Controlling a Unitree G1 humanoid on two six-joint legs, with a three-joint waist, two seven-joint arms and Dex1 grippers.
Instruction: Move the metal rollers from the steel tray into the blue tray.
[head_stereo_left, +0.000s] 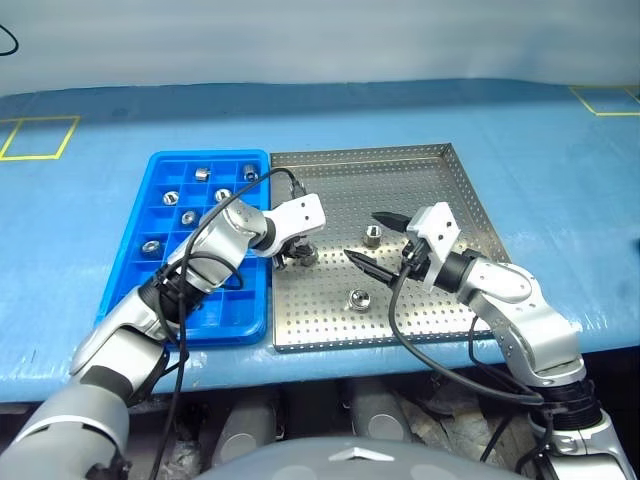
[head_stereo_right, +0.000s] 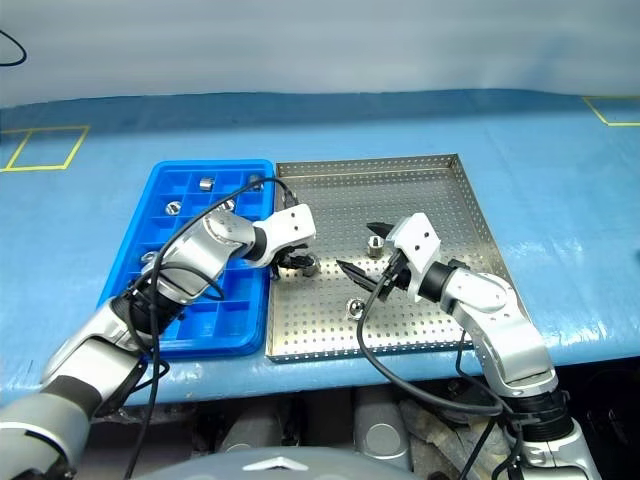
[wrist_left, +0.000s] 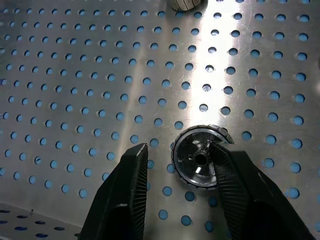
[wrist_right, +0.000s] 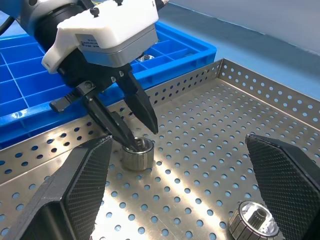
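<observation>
Here, roller (wrist_right: 137, 154) on steel tray (head_stereo_left: 440, 190), touching one left gripper (wrist_right: 131, 131) finger

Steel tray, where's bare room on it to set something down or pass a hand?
On the steel tray, the far strip along the back rim is bare, as is the near-left corner beside the blue tray. The middle is crowded: left gripper over one roller, right gripper, and two more rollers.

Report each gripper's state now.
Left gripper: jaws partly closed around a metal roller on the steel tray, not clamped.
Right gripper: open, empty.
</observation>
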